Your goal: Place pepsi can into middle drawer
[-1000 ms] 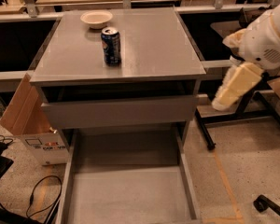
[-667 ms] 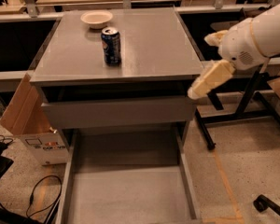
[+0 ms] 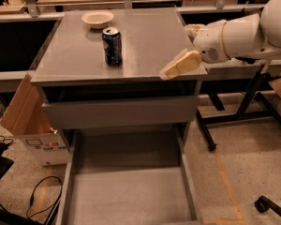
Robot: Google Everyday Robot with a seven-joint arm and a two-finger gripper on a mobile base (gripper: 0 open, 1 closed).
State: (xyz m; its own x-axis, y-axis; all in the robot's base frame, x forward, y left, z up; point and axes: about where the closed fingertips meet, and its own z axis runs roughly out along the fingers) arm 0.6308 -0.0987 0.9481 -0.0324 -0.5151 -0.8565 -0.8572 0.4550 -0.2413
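The pepsi can, dark blue with a silver top, stands upright on the grey cabinet top, left of centre. The middle drawer is pulled far out at the bottom of the view, with a bare grey floor and thin side rails. My gripper reaches in from the right on a white arm and hangs over the cabinet top's front right corner, well to the right of the can and apart from it. It holds nothing.
A shallow cream bowl sits at the back of the cabinet top behind the can. A drawer with a plain grey front is slightly open above the pulled-out one. A cardboard box and cables lie at the left; a black stand is at the right.
My arm and gripper have swung left, from beside the cabinet's right side to over its front right corner. The can and drawers have not moved.
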